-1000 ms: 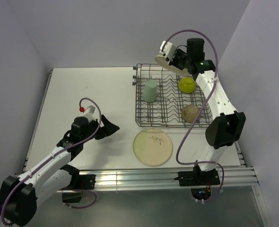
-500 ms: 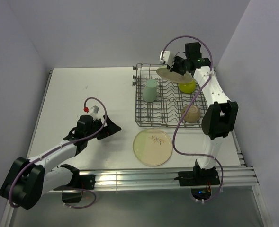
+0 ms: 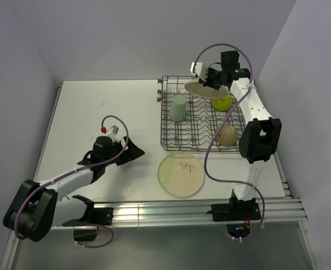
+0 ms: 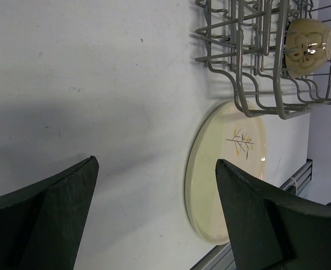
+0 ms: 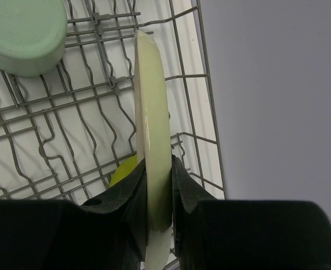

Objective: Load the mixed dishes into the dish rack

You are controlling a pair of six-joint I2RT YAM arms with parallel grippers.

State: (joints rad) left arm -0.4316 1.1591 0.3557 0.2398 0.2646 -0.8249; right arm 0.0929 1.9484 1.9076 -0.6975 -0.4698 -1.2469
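Far left, low over the white counter (image 3: 98, 107): left gripper (image 3: 132, 151), spread wide, nothing between its fingers. Next, flat on the counter just before the dish rack (image 3: 204, 121): a cream sprig plate (image 3: 181, 175). Inside the rack: mint cup (image 3: 178, 107) (upside down). Over the rack's back right: second plate (image 5: 151, 112), rim pinched narrowly in the right gripper (image 5: 157, 188), lime bowl (image 3: 223, 102) beneath. Front right: small tan cup (image 3: 227, 135), possibly on its side.

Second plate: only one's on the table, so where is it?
Top view, far right: plate held in the right jaws over the rack's back rows, by the lime bowl.
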